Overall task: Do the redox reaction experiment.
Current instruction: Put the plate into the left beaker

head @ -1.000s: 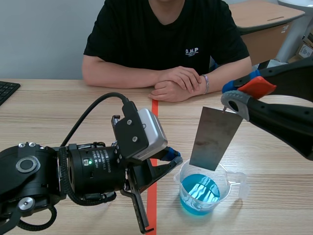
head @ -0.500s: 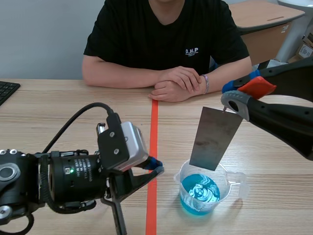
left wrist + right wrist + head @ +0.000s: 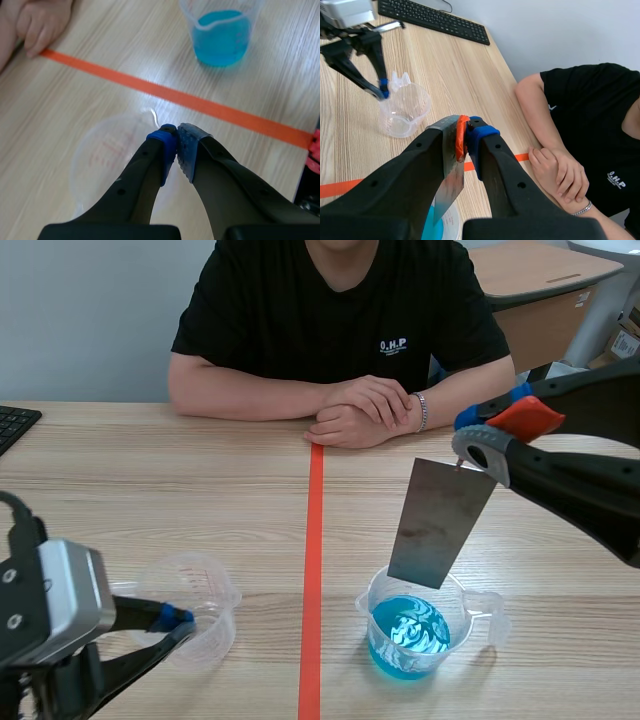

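My left gripper (image 3: 176, 144) is clenched, its pads pressed together, and I can make out nothing between them. Its tips hang over the near rim of the empty clear cup (image 3: 200, 592), which stands upright on the table (image 3: 120, 490), left of the orange tape line (image 3: 312, 570).

My right gripper (image 3: 465, 136) is clamped on a red clip that holds the top edge of the metal sheet (image 3: 440, 522). The sheet hangs tilted from it, raised over the table. Its lower edge is at the mouth of the cup of blue liquid (image 3: 408, 638), above the liquid's surface. I cannot tell whether it dips inside the rim. That cup stands just right of the tape line, well apart from the empty one.

Across the table a person rests folded hands (image 3: 365, 410) at the far end of the tape. A keyboard (image 3: 432, 20) lies by the far left edge.
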